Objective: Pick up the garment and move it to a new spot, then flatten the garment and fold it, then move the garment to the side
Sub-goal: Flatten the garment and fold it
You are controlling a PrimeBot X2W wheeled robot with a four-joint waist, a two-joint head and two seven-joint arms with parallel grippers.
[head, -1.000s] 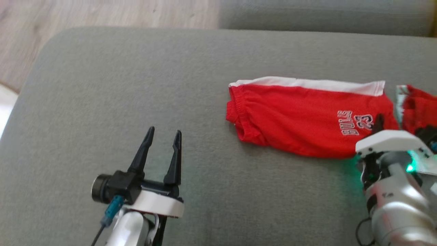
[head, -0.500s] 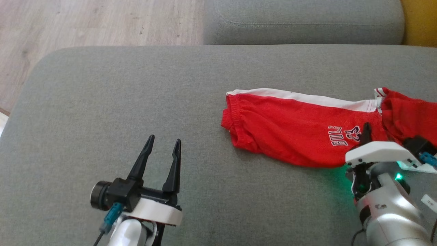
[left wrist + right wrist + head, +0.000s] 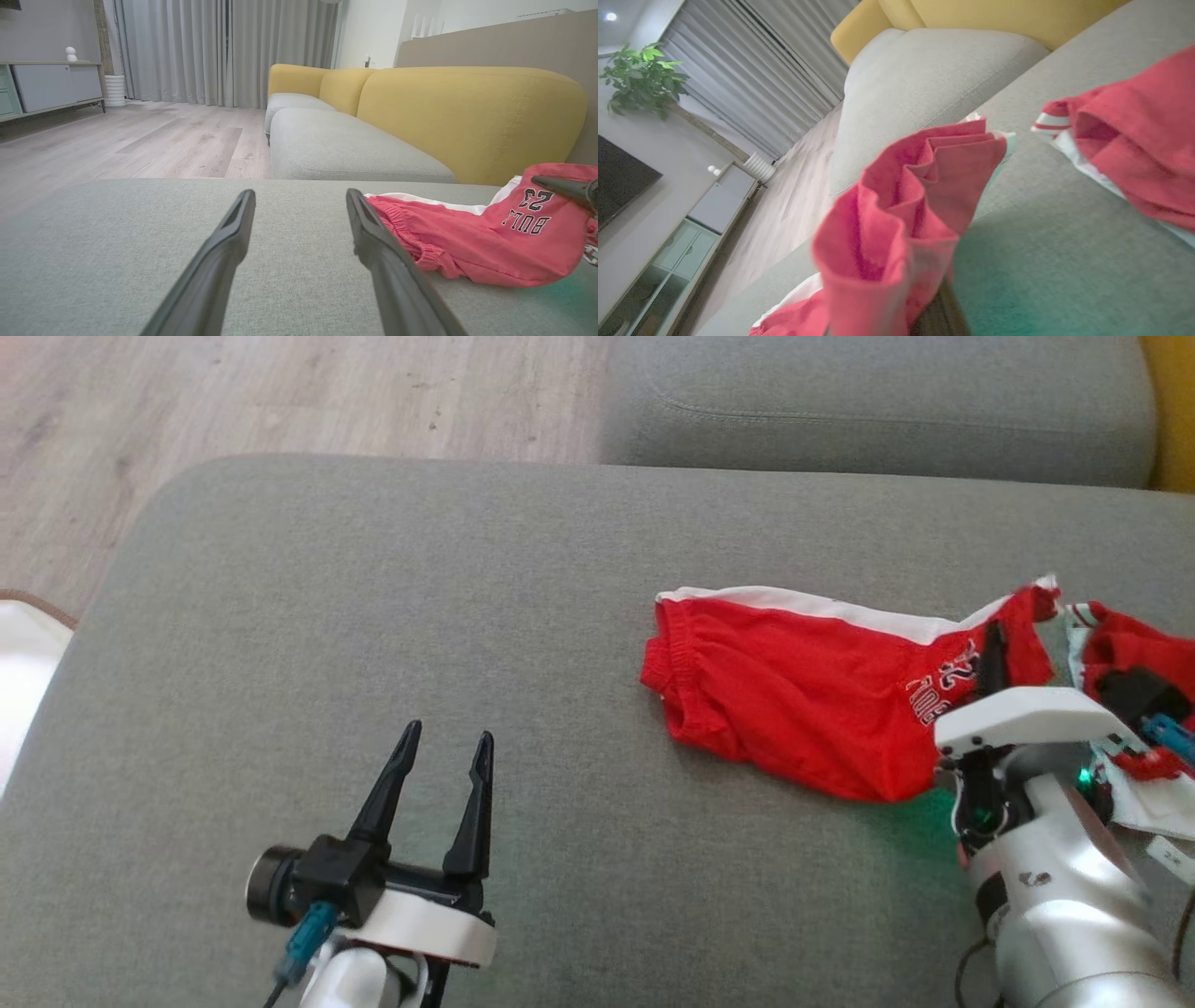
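The garment (image 3: 794,700), red shorts with a white side stripe and a printed logo, lies on the grey sofa cushion (image 3: 373,597) right of centre. My right gripper (image 3: 991,649) is shut on the garment's right end and holds that end bunched above the cushion. In the right wrist view the pinched red cloth (image 3: 901,219) covers most of the fingers. The waistband end rests on the cushion (image 3: 406,224). My left gripper (image 3: 448,735) stands open over bare cushion at the lower left, apart from the garment (image 3: 467,242), with nothing between its fingers (image 3: 229,242).
More red cloth with white striped trim (image 3: 1134,649) lies just right of my right gripper; whether it belongs to the same garment I cannot tell. A second grey cushion (image 3: 878,411) and a yellow backrest (image 3: 467,116) stand behind. Wooden floor (image 3: 280,392) lies beyond the cushion's left edge.
The head camera has shifted. My right gripper has lifted the garment's right end, so the cloth there has bunched and the logo is partly folded over. The left gripper has kept its pose.
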